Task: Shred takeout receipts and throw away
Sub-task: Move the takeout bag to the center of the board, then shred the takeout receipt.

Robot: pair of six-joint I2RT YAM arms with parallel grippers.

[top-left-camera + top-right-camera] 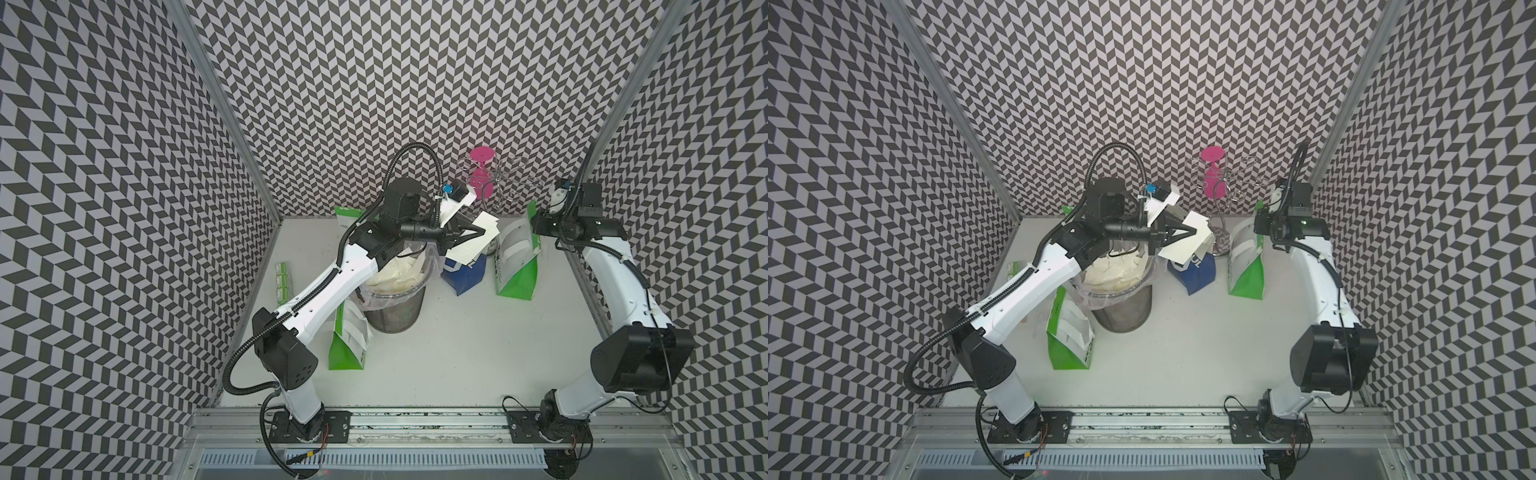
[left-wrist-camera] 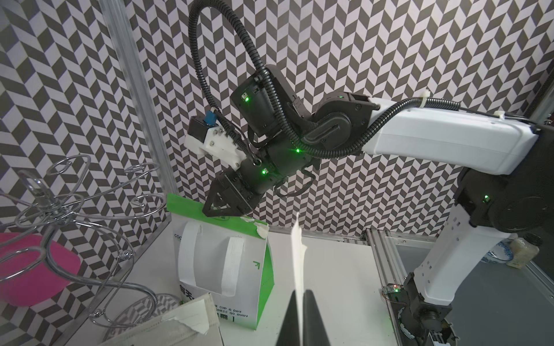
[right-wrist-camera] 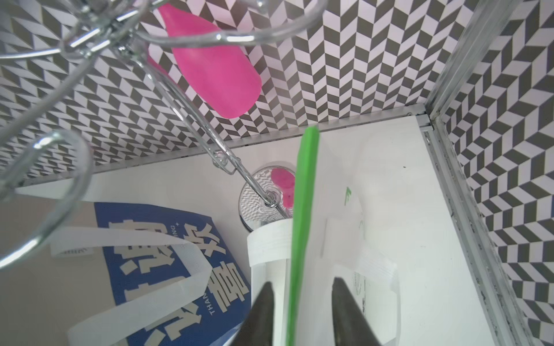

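My left gripper (image 1: 482, 232) is shut on a white takeout receipt (image 1: 478, 241) and holds it in the air just right of the bin and above the blue bag. In the left wrist view the receipt (image 2: 299, 254) stands edge-on, pinched between the dark fingertips (image 2: 289, 317). A mesh trash bin (image 1: 395, 311) with a clear liner is heaped with white torn scraps (image 1: 399, 274). My right gripper (image 3: 302, 284) is open at the back right, its jaws on either side of the green top edge (image 3: 305, 191) of a green-and-white bag (image 1: 517, 266), not touching it.
A blue-and-white bag (image 1: 465, 276) stands between the bin and the right green bag. Another green-and-white bag (image 1: 347, 338) stands in front of the bin on its left. A wire rack (image 1: 507, 183) with a pink cup (image 1: 482, 160) is at the back wall. A small green box (image 1: 282, 282) lies by the left wall.
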